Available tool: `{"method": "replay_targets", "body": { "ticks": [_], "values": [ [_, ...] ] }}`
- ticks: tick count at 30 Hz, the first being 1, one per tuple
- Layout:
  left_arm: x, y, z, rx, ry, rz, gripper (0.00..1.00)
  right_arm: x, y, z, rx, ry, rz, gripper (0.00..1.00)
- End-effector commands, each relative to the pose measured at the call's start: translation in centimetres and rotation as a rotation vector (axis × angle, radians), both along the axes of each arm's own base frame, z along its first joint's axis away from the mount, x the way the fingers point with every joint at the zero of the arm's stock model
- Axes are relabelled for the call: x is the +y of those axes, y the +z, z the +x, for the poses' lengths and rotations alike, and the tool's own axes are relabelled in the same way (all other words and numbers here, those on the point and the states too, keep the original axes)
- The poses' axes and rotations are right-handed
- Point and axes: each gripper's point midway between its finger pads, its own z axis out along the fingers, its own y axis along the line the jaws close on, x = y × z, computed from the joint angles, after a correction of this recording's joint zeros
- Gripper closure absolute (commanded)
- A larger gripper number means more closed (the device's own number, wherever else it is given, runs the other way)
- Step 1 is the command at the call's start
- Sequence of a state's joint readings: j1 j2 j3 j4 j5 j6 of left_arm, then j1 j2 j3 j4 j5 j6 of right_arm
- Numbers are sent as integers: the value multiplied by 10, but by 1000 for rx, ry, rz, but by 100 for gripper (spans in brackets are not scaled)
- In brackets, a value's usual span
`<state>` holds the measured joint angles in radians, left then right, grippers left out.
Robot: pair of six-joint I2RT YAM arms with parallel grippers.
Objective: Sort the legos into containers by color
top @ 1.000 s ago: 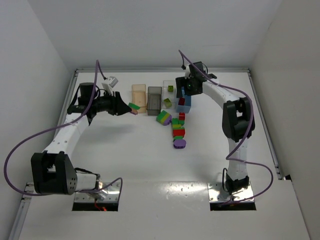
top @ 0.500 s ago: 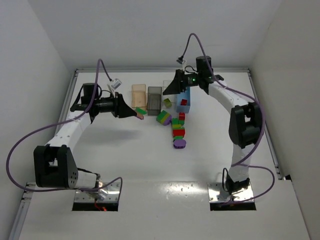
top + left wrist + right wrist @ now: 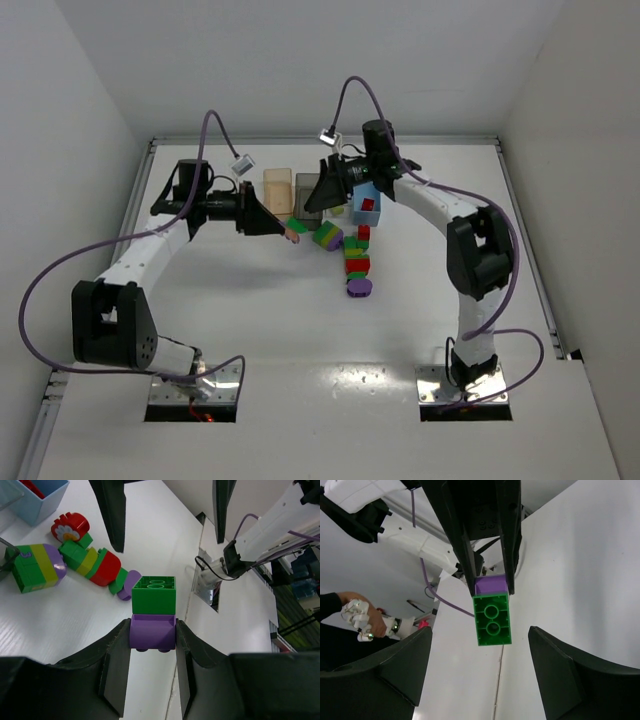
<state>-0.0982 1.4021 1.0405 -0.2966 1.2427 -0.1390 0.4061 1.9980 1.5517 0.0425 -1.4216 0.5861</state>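
My left gripper (image 3: 152,630) is shut on a purple brick (image 3: 152,632) that has a dark green brick (image 3: 153,592) stuck to its far end. In the top view the left gripper (image 3: 281,225) holds this pair (image 3: 294,232) above the table, just in front of the tan bin (image 3: 276,187). My right gripper (image 3: 480,630) is open and faces it; the green brick (image 3: 492,619) hangs just ahead of its spread fingers (image 3: 395,670), apart from them. In the top view the right gripper (image 3: 311,201) sits over the grey bin (image 3: 303,182). The clear bin is partly hidden.
The light blue bin (image 3: 366,206) holds a red brick (image 3: 368,205). Loose legos lie in front of it: a green-lime-purple stack (image 3: 327,236), a red piece (image 3: 364,233), a mixed chain (image 3: 357,262) and a purple piece (image 3: 360,288). White walls ring the table.
My left gripper has carried the purple-green pair to the right. My right gripper has swung left from the light blue bin, turned toward the left gripper, and is now close to the green brick.
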Motion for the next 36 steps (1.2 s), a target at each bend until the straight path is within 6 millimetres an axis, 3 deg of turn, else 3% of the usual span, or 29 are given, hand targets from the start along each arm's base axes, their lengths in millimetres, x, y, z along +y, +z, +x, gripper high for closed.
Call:
{"method": "replay_targets", "body": {
  "ticks": [1,15,18,25,28,36],
  "values": [
    [-6,20,4,-87,-52,-32,90,6,7,-9,-54,68,43,22],
    [-9,21,7,-97,-63,-31,90,28,-12,-26,-29,112,27,28],
    [-9,21,7,-97,-63,-31,90,29,-13,-24,-29,112,27,39],
    [-9,20,11,-106,-57,-24,90,34,-13,-31,-28,130,27,54],
    [-9,20,11,-106,-57,-24,90,34,-16,-30,-22,121,19,66],
    [-8,15,3,-98,-50,-18,90,33,-16,-14,-38,49,-1,75]
  ]
}}
